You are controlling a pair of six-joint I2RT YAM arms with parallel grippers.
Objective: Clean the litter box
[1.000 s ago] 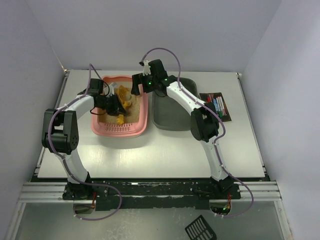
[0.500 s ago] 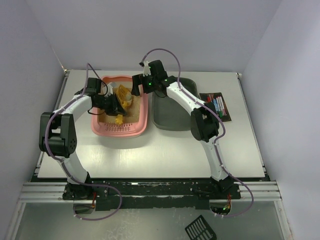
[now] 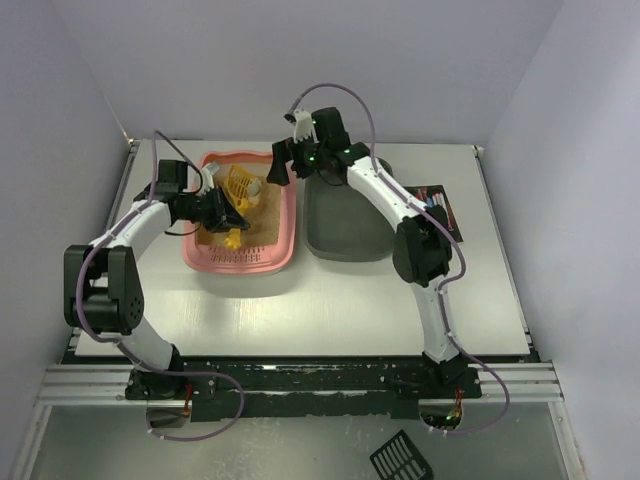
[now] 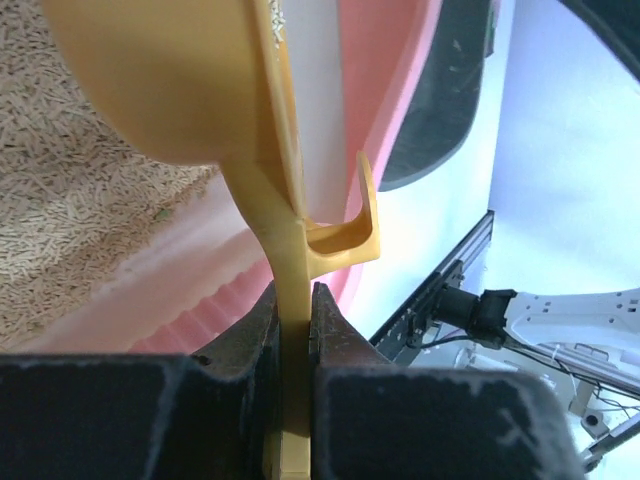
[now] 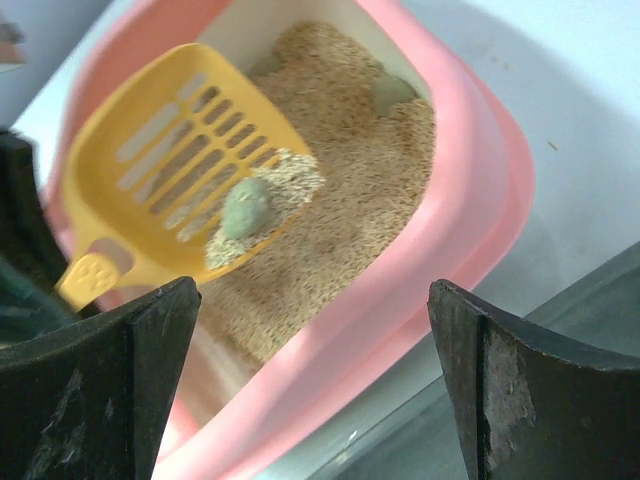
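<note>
Reaching across from the side, the left arm bends low over the litter box, its left tool pinching the handle of a yellow scoop. Ahead of that tool, the scoop holds a greenish clump over the litter. The right arm arches high, its right tool spread wide and empty, with the box directly beneath it.

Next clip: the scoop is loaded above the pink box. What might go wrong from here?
The greenish lump lies loose near the edge of the yellow scoop; a tilt may roll it off into the litter box. The left pincer pinches only the thin handle, so the scoop may twist. The open right pincer hangs close by and may bump it.
</note>
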